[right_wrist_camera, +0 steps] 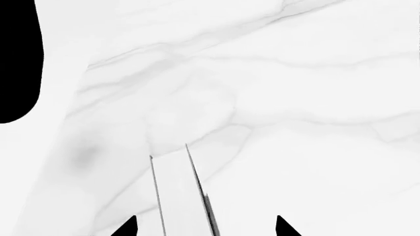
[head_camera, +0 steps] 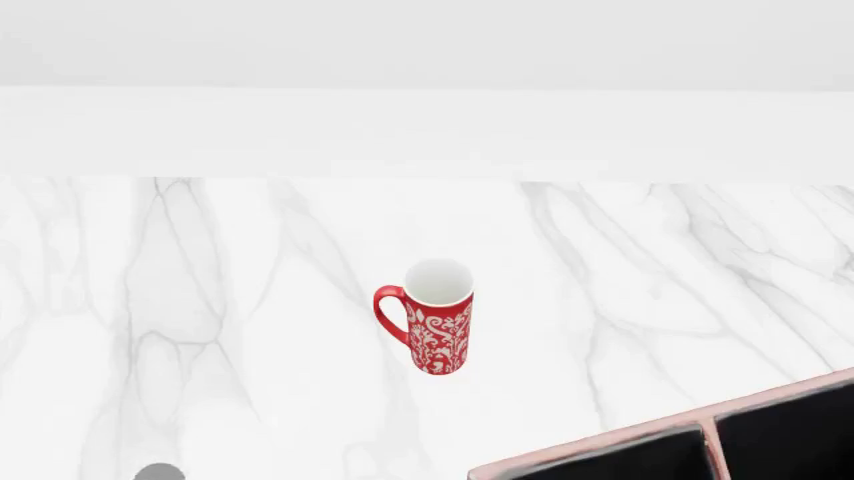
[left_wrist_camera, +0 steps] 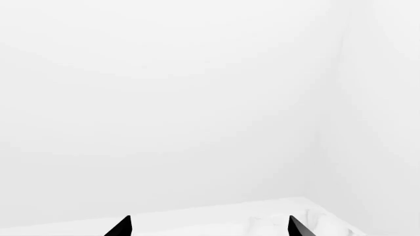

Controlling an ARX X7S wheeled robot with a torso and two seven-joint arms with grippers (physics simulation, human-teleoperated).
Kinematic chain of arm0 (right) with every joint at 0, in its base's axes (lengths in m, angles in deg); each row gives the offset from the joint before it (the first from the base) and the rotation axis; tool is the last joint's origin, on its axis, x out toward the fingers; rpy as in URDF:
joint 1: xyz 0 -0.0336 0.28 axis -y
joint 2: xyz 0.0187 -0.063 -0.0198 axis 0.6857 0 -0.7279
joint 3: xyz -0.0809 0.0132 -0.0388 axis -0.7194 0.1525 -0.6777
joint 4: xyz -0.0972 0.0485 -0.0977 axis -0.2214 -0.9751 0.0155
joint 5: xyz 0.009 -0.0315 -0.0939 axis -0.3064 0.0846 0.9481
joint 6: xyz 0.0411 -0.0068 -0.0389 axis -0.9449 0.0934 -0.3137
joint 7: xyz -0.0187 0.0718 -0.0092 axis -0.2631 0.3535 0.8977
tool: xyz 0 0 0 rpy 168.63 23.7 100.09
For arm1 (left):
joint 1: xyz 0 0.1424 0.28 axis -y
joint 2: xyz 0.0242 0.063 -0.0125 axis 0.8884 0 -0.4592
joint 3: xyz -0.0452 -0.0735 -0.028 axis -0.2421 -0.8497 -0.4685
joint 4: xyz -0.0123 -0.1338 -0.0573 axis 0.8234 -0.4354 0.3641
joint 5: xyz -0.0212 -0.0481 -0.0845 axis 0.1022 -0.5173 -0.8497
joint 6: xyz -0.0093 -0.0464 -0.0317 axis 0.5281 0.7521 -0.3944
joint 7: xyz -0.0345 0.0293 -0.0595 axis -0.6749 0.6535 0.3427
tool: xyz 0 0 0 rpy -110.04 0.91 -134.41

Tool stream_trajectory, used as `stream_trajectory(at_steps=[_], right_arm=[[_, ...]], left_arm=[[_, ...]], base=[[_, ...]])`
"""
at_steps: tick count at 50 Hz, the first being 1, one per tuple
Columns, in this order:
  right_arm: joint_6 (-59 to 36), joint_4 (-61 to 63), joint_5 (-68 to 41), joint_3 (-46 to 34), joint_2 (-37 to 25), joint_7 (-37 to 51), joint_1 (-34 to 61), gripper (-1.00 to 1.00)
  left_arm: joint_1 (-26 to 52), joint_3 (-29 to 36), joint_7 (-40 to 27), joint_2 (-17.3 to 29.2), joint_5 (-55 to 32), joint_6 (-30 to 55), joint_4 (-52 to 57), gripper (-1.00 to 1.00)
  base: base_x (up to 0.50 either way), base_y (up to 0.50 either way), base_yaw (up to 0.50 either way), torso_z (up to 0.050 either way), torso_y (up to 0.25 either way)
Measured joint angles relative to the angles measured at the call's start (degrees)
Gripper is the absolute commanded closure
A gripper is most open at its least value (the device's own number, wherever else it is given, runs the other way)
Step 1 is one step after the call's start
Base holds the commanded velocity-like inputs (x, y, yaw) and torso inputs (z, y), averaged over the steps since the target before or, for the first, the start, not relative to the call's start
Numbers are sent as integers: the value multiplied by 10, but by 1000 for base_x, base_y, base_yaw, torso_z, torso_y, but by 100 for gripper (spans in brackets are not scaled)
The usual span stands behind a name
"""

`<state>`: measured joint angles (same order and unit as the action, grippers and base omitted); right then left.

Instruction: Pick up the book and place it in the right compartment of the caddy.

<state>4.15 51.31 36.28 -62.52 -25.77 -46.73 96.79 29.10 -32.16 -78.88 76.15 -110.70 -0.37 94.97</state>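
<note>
In the right wrist view the book (right_wrist_camera: 176, 196) shows as a narrow white page edge between two thin dark cover lines, standing on the marble table (right_wrist_camera: 308, 73). My right gripper (right_wrist_camera: 204, 227) is open, its black fingertips on either side of the book with a gap on each side. The book does not show in the head view. The caddy (head_camera: 601, 440), reddish-brown with a pale rim and two black-lined compartments, fills the head view's lower right corner. My left gripper (left_wrist_camera: 210, 228) is open and empty, facing a white wall (left_wrist_camera: 196, 98). Neither gripper shows in the head view.
A red-and-white patterned mug (head_camera: 437, 325) stands upright mid-table, handle to the left, left of and behind the caddy. A white wall runs along the table's far edge (head_camera: 427, 178). A small grey round part (head_camera: 158, 472) shows at the bottom left.
</note>
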Motion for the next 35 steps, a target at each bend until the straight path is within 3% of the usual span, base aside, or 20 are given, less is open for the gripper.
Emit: stream_trajectory(at_steps=[23, 24, 35], right_arm=[[-1, -35, 25, -87, -9, -16, -24, -100], [0, -37, 27, -90, -10, -16, -25, 100], [22, -55, 43, -99, -13, -7, -31, 100]], left_arm=[[-1, 4, -1, -2, -1, -3, 0, -100], [-1, 3, -1, -2, -2, -3, 0, -100], [-2, 3, -1, -3, -4, -4, -1, -100]], base=[[0, 0, 0, 0, 0], [0, 0, 0, 0, 0], [0, 0, 0, 0, 0]])
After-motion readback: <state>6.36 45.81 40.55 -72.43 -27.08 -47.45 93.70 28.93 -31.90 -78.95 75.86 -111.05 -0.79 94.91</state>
